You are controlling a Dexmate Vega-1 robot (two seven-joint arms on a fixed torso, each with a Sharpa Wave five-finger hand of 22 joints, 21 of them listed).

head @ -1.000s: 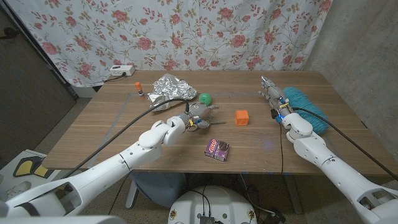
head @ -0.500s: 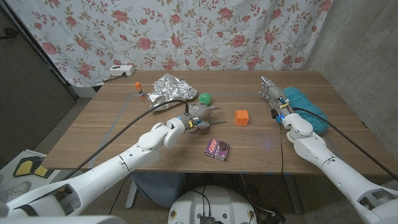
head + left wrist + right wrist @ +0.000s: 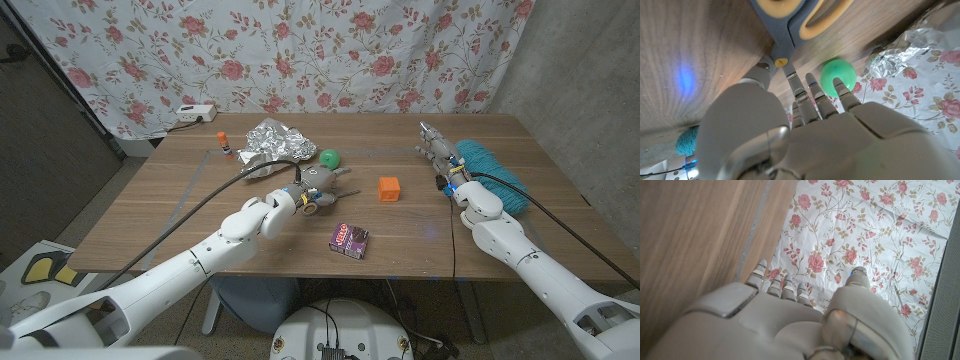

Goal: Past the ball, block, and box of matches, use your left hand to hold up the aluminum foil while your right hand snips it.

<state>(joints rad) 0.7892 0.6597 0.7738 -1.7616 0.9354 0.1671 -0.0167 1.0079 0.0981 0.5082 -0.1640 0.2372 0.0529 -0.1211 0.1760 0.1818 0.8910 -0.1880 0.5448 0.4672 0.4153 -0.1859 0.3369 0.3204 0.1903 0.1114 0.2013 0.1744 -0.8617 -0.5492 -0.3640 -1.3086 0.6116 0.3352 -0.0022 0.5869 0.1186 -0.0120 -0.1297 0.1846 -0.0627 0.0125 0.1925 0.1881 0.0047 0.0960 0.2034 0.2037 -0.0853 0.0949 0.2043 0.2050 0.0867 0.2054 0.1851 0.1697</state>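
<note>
The crumpled aluminum foil (image 3: pixel 268 140) lies at the back of the table, left of the green ball (image 3: pixel 330 158). The orange block (image 3: pixel 389 188) sits right of centre and the purple box of matches (image 3: pixel 349 239) lies near the front edge. My left hand (image 3: pixel 320 183) hovers just before the ball with its fingers stretched out and holding scissors. In the left wrist view the left hand (image 3: pixel 805 130) holds the scissors (image 3: pixel 790 20) with grey and yellow handles, the ball (image 3: pixel 837 75) and foil (image 3: pixel 900 45) beyond. My right hand (image 3: pixel 435 148) stands at the far right, fingers apart, holding nothing.
A teal ball of yarn (image 3: pixel 492 172) lies by my right forearm. A glue stick (image 3: pixel 221 141) and a white power strip (image 3: pixel 195 114) sit at the back left. A floral curtain (image 3: pixel 320 50) hangs behind the table.
My left hand has lifted slightly. The right arm and the objects have not moved.
</note>
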